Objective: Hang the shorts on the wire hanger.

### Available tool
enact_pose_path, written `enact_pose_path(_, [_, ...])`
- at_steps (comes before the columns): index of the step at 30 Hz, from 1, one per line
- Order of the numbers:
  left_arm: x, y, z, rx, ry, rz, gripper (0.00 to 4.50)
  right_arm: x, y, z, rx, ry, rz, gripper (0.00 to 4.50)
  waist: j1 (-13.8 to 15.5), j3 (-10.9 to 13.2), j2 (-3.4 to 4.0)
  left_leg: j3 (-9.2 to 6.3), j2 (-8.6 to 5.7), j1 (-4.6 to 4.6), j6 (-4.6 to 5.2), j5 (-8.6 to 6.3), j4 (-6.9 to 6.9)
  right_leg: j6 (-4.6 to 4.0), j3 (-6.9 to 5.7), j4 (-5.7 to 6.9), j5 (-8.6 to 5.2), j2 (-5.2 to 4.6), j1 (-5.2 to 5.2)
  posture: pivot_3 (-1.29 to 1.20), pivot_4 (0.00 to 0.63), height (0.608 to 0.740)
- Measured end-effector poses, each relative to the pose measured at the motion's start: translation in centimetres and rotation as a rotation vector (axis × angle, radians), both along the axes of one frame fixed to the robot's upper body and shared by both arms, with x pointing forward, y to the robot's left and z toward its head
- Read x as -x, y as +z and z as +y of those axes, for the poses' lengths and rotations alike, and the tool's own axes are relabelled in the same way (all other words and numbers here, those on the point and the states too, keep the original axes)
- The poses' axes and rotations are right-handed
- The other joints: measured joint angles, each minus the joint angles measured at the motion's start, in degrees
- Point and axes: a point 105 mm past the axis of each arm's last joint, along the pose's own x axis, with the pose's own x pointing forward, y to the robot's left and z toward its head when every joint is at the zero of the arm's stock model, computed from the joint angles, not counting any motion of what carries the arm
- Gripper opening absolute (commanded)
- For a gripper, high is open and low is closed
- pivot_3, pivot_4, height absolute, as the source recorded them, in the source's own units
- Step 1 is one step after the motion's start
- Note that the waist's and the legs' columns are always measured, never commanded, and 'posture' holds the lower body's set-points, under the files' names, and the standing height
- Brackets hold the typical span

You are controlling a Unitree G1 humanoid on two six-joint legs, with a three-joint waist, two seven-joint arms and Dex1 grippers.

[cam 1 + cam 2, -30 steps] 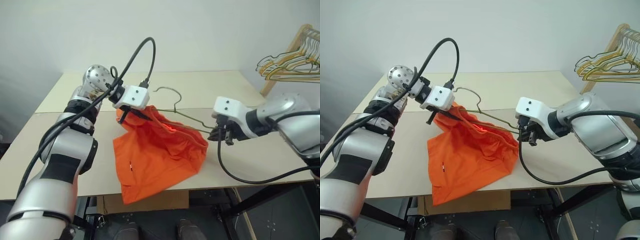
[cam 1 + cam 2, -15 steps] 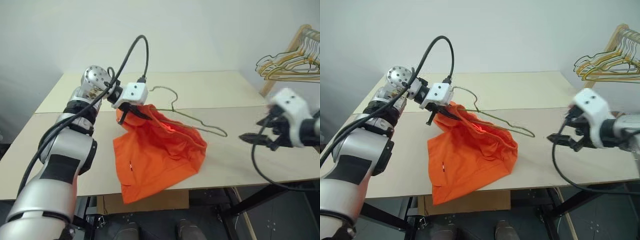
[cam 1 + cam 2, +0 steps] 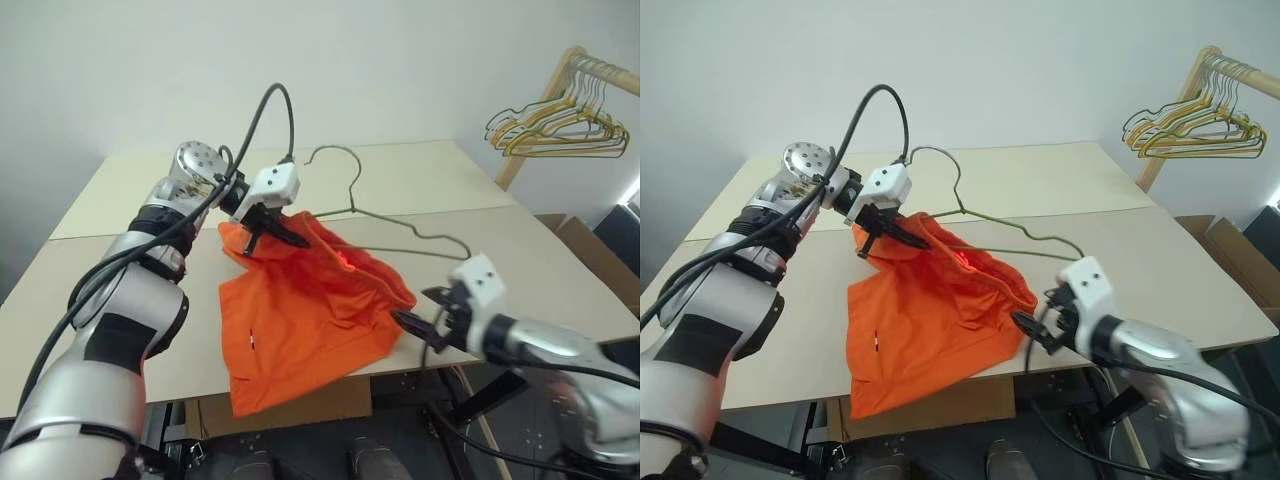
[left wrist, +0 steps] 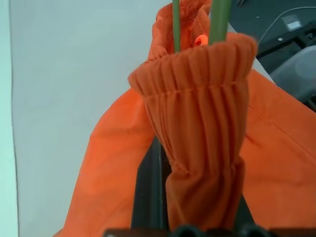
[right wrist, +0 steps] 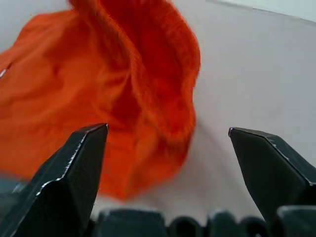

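Right gripper (image 3: 420, 310) gapes wide at four o'clock, just beside the shorts' (image 3: 310, 300) near edge — touching nothing. Shorts sprawl on the table (image 3: 520, 250), dead centre, draping over its front edge. Left gripper (image 3: 275, 232) at eleven o'clock clamps the gathered waistband — wire hanger (image 3: 400, 225) threads inside it, hook rising behind.

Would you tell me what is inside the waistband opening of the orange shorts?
The wire hanger runs into the shorts at the gathered waistband, where the left gripper pinches the fabric. How far the wire reaches inside is covered by cloth.
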Motion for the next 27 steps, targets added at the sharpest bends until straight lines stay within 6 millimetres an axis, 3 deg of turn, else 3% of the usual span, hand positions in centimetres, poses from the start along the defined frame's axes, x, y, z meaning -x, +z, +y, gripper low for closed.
enact_pose_path(2, [0.0, 0.0, 0.3, 0.0, 0.007, 0.004, 0.0, -1.0, -1.1, 0.3, 0.024, -0.035, 0.007, 4.48, 0.02, 0.0, -0.01, 0.0, 0.0, -0.05, 0.01, -0.01, 0.01, 0.01, -0.01, -0.07, -0.01, -0.01, 0.0, -0.06, 0.0, 0.74])
enact_pose_path(5, [-0.1, 0.2, 1.0, -0.001, 0.025, 0.002, 0.0, -1.3, -2.3, 0.5, 0.009, -0.053, 0.04, 3.94, 0.35, 0.0, -0.01, -0.01, -0.04, -0.08, 0.04, -0.03, 0.01, 0.03, -0.01, -0.1, -0.02, -0.05, 0.0, -0.06, 0.0, 0.74])
enact_pose_path(10, [-0.1, 0.1, 1.1, -0.005, 0.03, 0.006, 0.0, -0.9, -2.5, 1.1, -0.006, -0.006, 0.035, 2.2, 0.6, 0.0, -0.01, -0.04, -0.05, -0.04, 0.04, -0.03, 0.07, 0.1, -0.06, -0.07, -0.05, -0.06, 0.07, -0.05, 0.0, 0.74])
enact_pose_path(16, [-0.1, 0.1, 1.2, -0.007, 0.032, 0.008, 0.0, -0.6, -2.0, 0.1, -0.011, -0.003, 0.019, 0.02, 0.57, 0.0, -0.01, -0.05, -0.04, 0.0, 0.04, -0.03, 0.05, 0.09, -0.06, -0.05, -0.05, -0.05, 0.08, -0.04, 0.0, 0.74])
enact_pose_path(27, [0.2, -1.2, 2.4, -0.072, 0.0, -0.028, 0.0, 1.0, 0.9, -2.6, -0.109, 0.087, 0.033, 0.02, 0.8, 0.02, -0.04, -0.06, -0.05, 0.01, 0.04, -0.03, 0.06, 0.1, -0.06, -0.08, -0.05, -0.07, 0.13, -0.05, 0.0, 0.74])
